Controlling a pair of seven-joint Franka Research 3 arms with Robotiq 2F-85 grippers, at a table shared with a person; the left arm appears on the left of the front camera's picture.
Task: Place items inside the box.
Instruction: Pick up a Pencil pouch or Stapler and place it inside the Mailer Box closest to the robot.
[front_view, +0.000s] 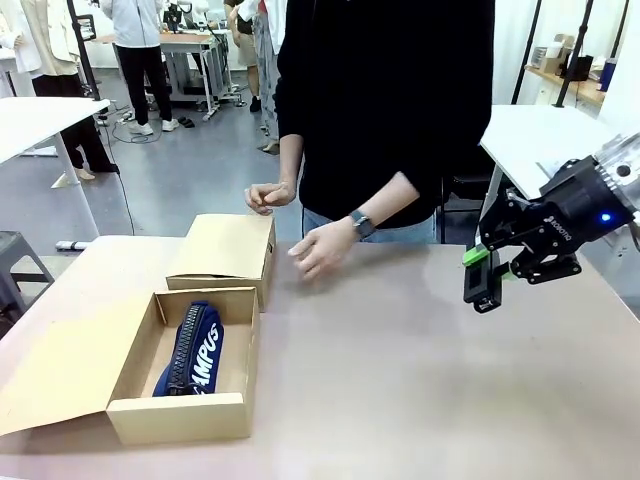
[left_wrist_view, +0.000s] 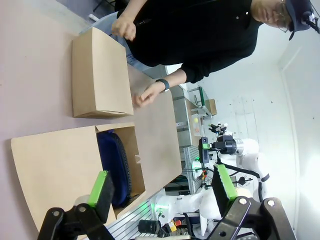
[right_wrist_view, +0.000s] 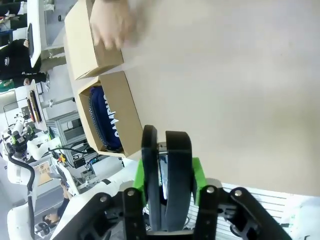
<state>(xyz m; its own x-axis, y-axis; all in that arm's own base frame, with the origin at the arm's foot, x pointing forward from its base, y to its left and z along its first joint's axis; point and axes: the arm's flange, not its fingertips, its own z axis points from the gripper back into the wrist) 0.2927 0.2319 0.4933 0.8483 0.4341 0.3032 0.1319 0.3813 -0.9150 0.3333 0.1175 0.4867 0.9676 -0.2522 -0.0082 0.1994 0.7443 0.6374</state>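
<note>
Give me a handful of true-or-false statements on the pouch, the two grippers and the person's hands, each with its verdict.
1. The navy pouch lies inside the open box. True.
2. The left gripper is clamped on a pen. False: its jaws stand open with nothing between them.
3. The right gripper holds a black stapler off the table. True.
4. One of the person's hands is gripping the pouch. False: the right hand and the left hand are both near the closed box, apart from the pouch.
</note>
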